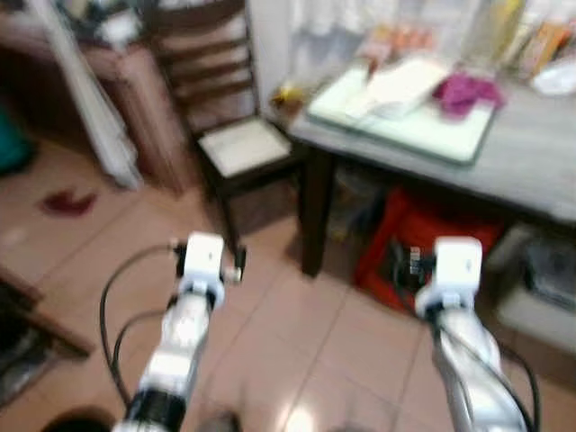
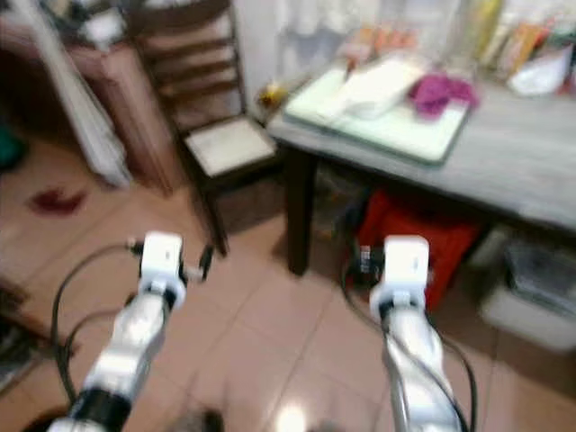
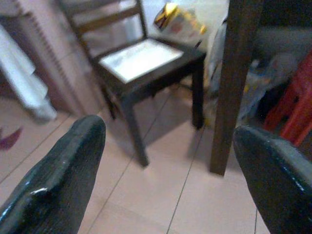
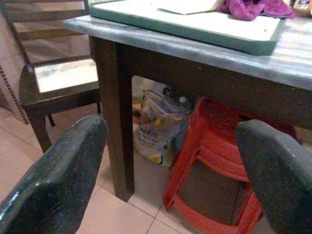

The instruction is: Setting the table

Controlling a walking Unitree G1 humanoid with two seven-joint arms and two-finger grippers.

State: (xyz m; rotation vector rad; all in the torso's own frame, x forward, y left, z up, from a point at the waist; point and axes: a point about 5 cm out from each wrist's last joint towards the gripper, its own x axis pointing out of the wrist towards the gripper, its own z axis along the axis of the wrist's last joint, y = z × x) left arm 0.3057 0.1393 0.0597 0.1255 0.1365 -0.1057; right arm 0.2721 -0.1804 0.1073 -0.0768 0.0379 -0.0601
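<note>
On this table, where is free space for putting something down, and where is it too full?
The grey table is bare on its near strip, between the green tray and the front edge. The far edge is crowded with packets. The tray holds a purple cloth and white papers.

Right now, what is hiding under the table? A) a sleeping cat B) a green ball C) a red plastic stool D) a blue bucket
C: a red plastic stool stands on the floor tiles under the grey table, next to a crinkly bag beside the dark table leg.
</note>
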